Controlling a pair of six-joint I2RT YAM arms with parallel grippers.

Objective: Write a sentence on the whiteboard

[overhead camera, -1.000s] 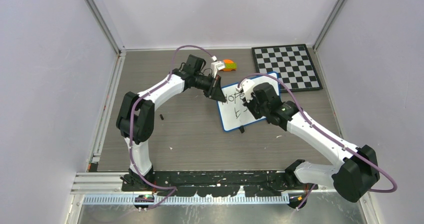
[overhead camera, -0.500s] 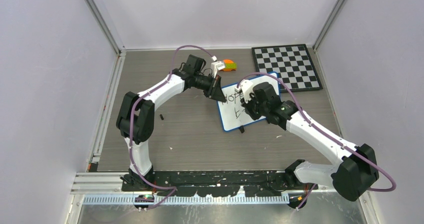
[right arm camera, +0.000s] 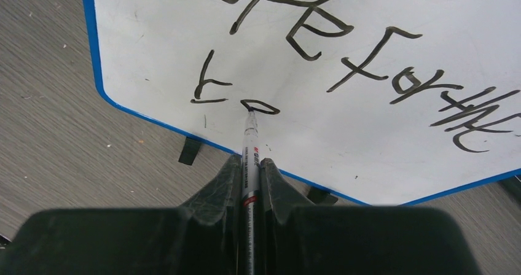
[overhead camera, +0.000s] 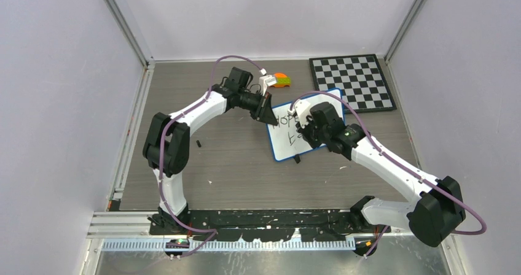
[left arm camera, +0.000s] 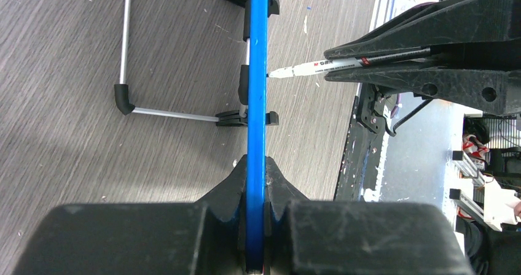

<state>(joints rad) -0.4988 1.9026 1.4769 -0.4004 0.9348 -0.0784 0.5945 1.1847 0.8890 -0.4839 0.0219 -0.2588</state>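
The whiteboard (overhead camera: 284,145), white with a blue rim, stands tilted on its feet in the middle of the table. My left gripper (overhead camera: 268,113) is shut on its upper left edge; in the left wrist view the blue rim (left arm camera: 257,72) runs edge-on between the jaws of that gripper (left arm camera: 256,170). My right gripper (right arm camera: 250,164) is shut on a black marker (right arm camera: 250,141), whose tip touches the board face (right arm camera: 368,134) at a small loop in the second line of writing. Above it reads "hope for the". The marker (left arm camera: 313,68) meets the board from the right.
A black-and-white checkered board (overhead camera: 352,82) lies at the back right. An orange and green object (overhead camera: 281,79) sits behind the left gripper. A small black piece (overhead camera: 199,143) lies on the table left of the board. The board's wire stand (left arm camera: 126,72) props its back.
My right gripper with the marker has shifted slightly left across the board's face, adding strokes to the second line. The left gripper has kept still on the rim.
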